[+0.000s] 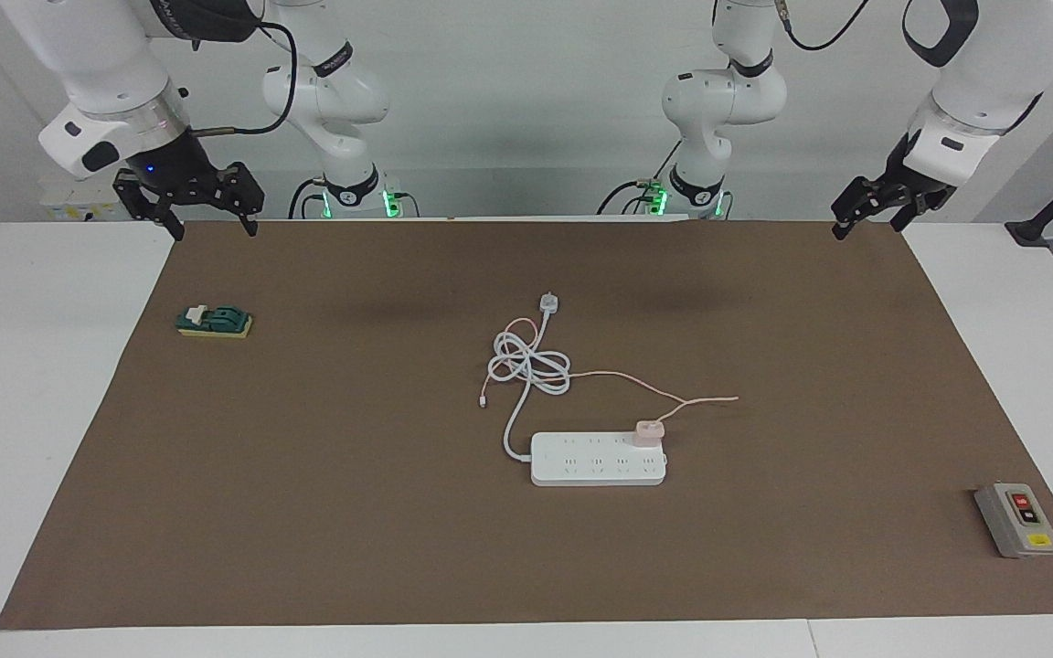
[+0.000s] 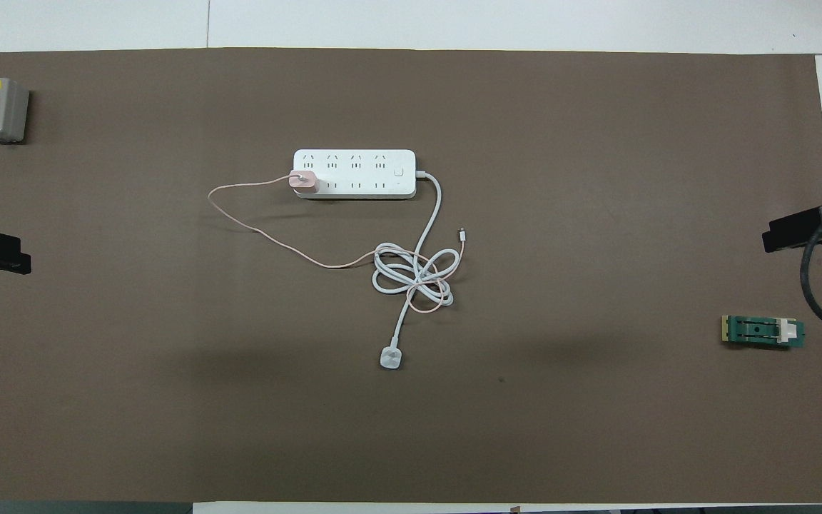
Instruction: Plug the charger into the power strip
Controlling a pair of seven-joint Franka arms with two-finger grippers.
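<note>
A: Count, please.

B: One power strip (image 1: 598, 458), one charger (image 1: 649, 432), one grey switch box (image 1: 1017, 520), one green block (image 1: 214, 321), one brown mat (image 1: 398, 512) on the bench (image 1: 24, 384). Two end effectors.

A: Charger position?

B: Seated in an end socket of the power strip, at the end toward the left arm. Its pink cable (image 2: 261, 235) loops out and runs into the tangle of the strip's white cord (image 2: 411, 275). All of it lies well apart from both end effectors, roughly midway between them.

A: End effector states?

B: Right end effector (image 1: 207, 219): fingers spread, holding nothing, raised over the mat edge near the green block. Left end effector (image 1: 869, 217): fingers spread, empty, raised over the mat edge at its own end.

A: Anything obscured?

B: Overhead, both end effectors are cut off at the frame edges. Where pink cable and white cord cross in the tangle, I cannot separate them. The charger's prongs are hidden.
</note>
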